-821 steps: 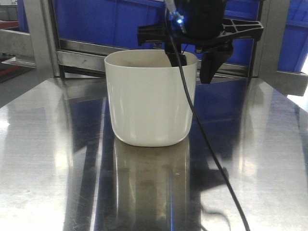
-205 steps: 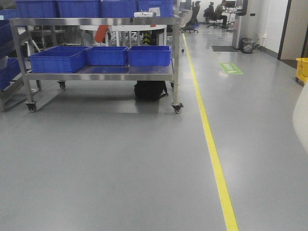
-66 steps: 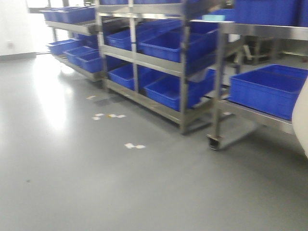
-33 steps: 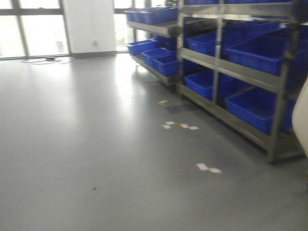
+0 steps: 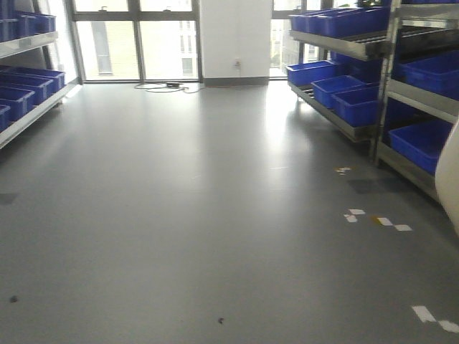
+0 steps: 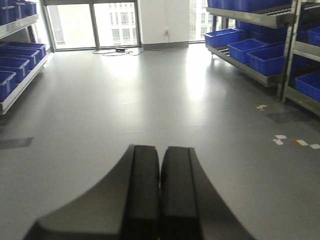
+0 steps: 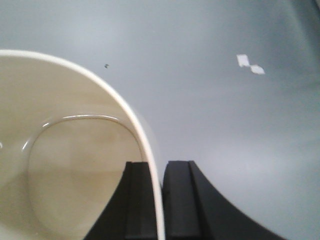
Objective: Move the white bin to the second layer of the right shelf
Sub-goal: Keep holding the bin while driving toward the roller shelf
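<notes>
The white bin (image 7: pixel 65 150) hangs above the grey floor (image 5: pixel 215 215), its rim wall pinched between the two black fingers of the right gripper (image 7: pixel 156 172), one finger inside and one outside. The right wrist view looks down into the bin; its cream interior holds nothing. In the front view only a pale sliver of the bin (image 5: pixel 452 179) shows, cut off by the right edge.

Beyond the bin stands a steel flow rack (image 5: pixel 380 79) with blue crates (image 5: pixel 337 89) on its tiers; their contents cannot be seen from this angle. Far left of the bin, more blue crates (image 5: pixel 21 89) sit on another shelf, partly cropped.

The left gripper (image 6: pixel 160 190) is clenched, its pads pressed together with nothing between them.
</notes>
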